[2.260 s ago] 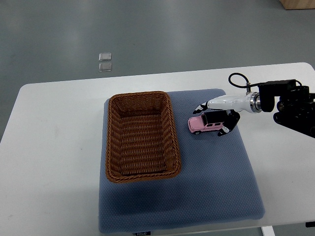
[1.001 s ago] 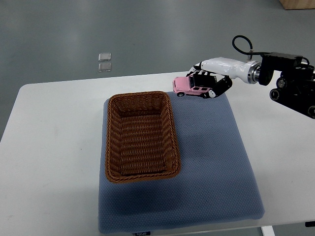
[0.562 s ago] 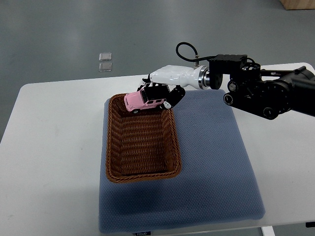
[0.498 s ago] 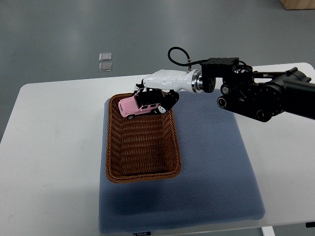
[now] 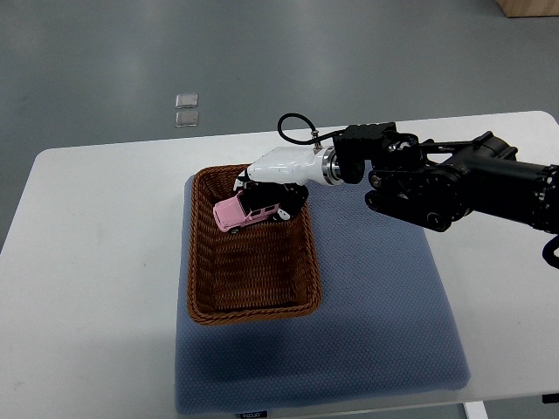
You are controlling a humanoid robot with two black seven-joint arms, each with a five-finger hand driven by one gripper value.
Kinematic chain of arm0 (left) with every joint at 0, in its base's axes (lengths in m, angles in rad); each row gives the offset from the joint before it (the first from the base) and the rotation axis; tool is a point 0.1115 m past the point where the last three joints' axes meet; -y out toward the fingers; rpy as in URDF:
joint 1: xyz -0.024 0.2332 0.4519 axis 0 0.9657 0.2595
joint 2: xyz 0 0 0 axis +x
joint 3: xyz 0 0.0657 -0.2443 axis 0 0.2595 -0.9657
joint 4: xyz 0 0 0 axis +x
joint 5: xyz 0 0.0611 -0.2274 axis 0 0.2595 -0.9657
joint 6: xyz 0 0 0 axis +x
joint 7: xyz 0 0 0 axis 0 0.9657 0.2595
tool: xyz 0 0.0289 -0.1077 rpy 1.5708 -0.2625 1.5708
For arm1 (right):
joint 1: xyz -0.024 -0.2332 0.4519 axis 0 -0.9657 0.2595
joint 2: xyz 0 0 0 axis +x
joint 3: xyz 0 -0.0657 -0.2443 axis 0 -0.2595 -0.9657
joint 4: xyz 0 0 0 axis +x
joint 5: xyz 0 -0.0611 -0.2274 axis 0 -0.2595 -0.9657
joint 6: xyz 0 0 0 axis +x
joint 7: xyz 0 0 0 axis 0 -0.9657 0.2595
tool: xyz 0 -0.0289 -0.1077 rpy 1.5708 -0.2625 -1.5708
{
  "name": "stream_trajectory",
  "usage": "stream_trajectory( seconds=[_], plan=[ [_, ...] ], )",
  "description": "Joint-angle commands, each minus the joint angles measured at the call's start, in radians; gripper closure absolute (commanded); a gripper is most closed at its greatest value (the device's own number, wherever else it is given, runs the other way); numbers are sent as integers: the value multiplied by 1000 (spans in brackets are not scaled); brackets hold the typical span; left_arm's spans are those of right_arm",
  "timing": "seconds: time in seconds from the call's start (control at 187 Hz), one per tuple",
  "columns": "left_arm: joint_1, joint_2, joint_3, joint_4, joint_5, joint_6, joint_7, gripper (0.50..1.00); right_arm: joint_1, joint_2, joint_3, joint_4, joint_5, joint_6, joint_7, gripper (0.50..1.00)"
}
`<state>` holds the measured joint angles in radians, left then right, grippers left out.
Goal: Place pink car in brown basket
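Note:
The pink toy car with a black roof is held by my right hand, whose fingers are shut around it. The hand holds the car over the far part of the brown wicker basket, inside its rim, tilted slightly. I cannot tell whether the car touches the basket floor. The basket sits on the left part of a blue-grey mat. My right arm reaches in from the right edge. The left arm does not show.
The mat lies on a white table. Two small clear squares lie on the grey floor beyond the table. A brown box corner shows at the top right.
My right hand lifted the pink car from the mat, carried it left over the basket's far rim, and has now lowered it into the far part of the basket.

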<state>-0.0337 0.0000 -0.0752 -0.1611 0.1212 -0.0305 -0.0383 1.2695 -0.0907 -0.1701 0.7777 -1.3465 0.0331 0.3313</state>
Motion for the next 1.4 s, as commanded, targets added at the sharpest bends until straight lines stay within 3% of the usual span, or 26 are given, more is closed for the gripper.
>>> stream_trajectory(
  seconds=[0.0, 0.289, 0.712, 0.894, 1.162, 1.392],
  plan=[
    [0, 0, 0, 0, 0, 0, 0, 500, -2, 0, -12, -1, 0, -2, -2, 807],
    [0, 0, 0, 0, 0, 0, 0, 500, -6, 2, -11, -12, 3, -10, -2, 619],
    [0, 0, 0, 0, 0, 0, 0, 500, 2, -44, 83, -12, 86, -53, -2, 615],
    [0, 0, 0, 0, 0, 0, 0, 500, -18, -153, 242, -11, 348, -48, -5, 615],
    [0, 0, 0, 0, 0, 0, 0, 500, -196, -242, 431, -18, 645, -56, -26, 615],
    [0, 0, 0, 0, 0, 0, 0, 500, -344, -228, 616, -113, 879, -93, -28, 615]
  ],
)
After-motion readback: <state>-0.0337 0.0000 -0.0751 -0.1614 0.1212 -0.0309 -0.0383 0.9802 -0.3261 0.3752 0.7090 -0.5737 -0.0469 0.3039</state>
